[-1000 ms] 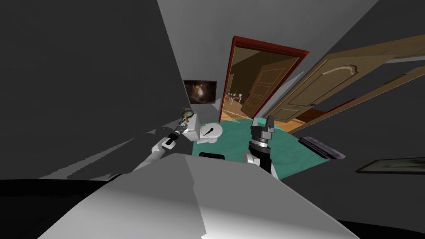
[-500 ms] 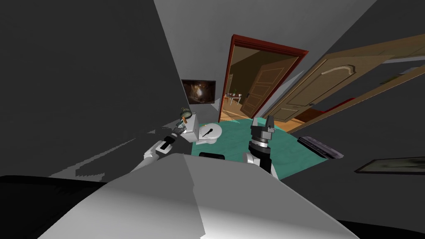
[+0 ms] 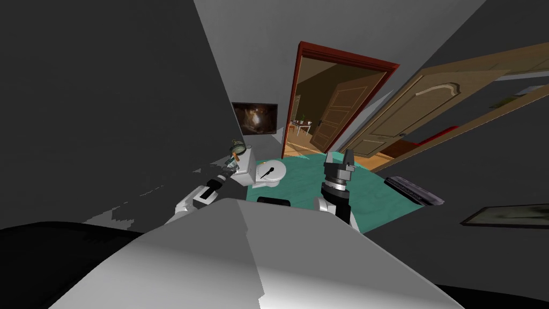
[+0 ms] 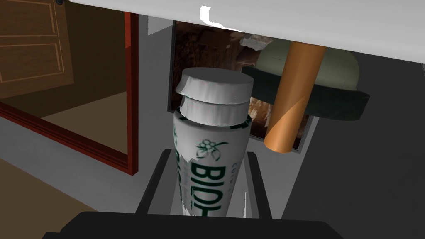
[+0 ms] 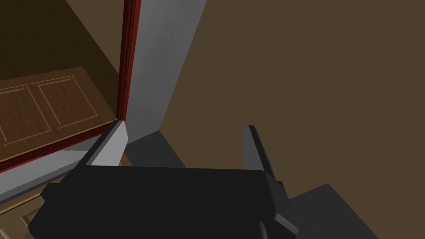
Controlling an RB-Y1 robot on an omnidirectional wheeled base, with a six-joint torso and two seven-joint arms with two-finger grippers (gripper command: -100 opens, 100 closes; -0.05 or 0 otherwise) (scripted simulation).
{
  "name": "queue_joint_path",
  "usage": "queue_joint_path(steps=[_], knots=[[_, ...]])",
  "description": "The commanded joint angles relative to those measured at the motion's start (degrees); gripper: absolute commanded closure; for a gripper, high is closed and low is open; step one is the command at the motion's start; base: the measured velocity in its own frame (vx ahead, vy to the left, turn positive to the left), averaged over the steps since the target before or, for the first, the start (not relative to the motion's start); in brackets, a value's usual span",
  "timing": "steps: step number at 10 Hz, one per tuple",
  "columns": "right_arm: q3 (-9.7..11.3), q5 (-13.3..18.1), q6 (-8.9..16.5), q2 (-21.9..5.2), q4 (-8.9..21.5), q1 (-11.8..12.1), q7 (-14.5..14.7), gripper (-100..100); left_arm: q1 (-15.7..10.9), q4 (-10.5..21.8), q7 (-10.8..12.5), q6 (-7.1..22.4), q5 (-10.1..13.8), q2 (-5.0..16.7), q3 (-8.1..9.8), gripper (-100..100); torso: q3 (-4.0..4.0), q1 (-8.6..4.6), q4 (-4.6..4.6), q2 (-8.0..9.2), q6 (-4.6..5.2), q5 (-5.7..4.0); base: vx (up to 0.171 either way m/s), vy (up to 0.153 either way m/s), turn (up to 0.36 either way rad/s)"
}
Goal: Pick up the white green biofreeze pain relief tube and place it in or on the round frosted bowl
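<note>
My left gripper (image 4: pixel 207 154) is shut on the white tube (image 4: pixel 209 137), which has dark green lettering and a grey-white cap. Its fingers press the tube's sides below the cap. Just past the cap, an orange cylinder (image 4: pixel 294 95) stands in or against a round grey-green bowl (image 4: pixel 332 93) on a white surface (image 4: pixel 332 25). In the head view the left gripper (image 3: pixel 229 168) is at the near edge of the toilet tank (image 3: pixel 246 170), short of the bowl (image 3: pixel 238 144). My right gripper (image 3: pixel 338 157) is open over the teal rug, with nothing between its fingers (image 5: pixel 249 141).
The white toilet's lid (image 3: pixel 276 167) carries a small black object (image 3: pixel 266 173). A dark wall rises at the left, with a framed picture (image 3: pixel 255 118) behind the tank. A red-framed open doorway (image 3: pixel 332 102), a wooden door (image 3: pixel 429 107) and a dark flat object (image 3: pixel 415 190) lie to the right.
My left forearm has swung down and to the left while the gripper stays at the tank with the tube. The head view has shifted slightly. The right arm has not moved.
</note>
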Motion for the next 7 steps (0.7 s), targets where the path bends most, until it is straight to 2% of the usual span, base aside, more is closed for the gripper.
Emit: queue_joint_path(steps=[1, 2, 5, 7], knots=[[0.0, 0.0, 0.0, 0.0, 0.0, 0.0, 0.0, 0, 0.0, 0.0, 0.0, 0.0, 0.0, 0.0, 0.0, 0, 0.0, 0.0, 0.0, 0.0, 0.0, 0.0, 0.0, 0.0, 0.0], [0.0, 0.0, 0.0, 0.0, 0.0, 0.0, 0.0, 0, -0.9, 2.1, 0.2, -1.3, 0.5, 0.5, 1.2, 100, 0.02, 0.03, 0.01, 0.04, -0.01, 0.0, -0.063, -0.098, 0.002], [0.0, 0.0, 0.0, 0.0, 0.0, 0.0, 0.0, 0, -4.8, 6.5, 1.7, -4.3, 0.0, 2.4, 4.83, 100, 0.3, -0.49, 0.12, 0.5, -0.08, -0.13, -0.104, -0.137, 0.014], [0.0, 0.0, 0.0, 0.0, 0.0, 0.0, 0.0, 0, -6.7, 8.1, 2.5, -5.5, -0.6, 3.4, 6.3, 100, 0.28, -0.45, 0.14, 0.44, -0.08, -0.17, -0.056, -0.09, 0.009]])
